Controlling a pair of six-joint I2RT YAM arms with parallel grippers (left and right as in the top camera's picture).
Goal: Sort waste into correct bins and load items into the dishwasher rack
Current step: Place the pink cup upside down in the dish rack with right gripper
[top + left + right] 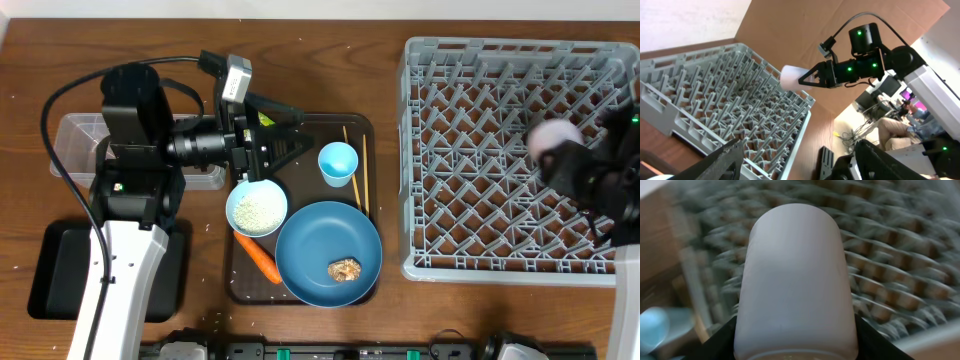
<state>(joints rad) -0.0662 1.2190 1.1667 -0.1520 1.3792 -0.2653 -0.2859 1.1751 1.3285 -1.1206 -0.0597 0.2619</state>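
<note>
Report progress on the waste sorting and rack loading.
Done: nothing visible; the dishwasher rack holds no dishes. In hand: the right fingers grip the pink cup above the rack. Remaining: the carrot, rice bowl, blue plate with brown lump, light blue cup and chopsticks all sit on the brown tray.

My right end effector (809, 78) grips a pale pink plastic cup (789, 79) sideways above the grey pegged plastic rack (715, 100). Left of it: upright light blue cup (337, 162), thin wooden chopsticks (364, 175), rice-filled light blue bowl (256, 208), orange carrot (260, 257), large blue plate (315, 240) bearing a brown lump (345, 269).
</note>
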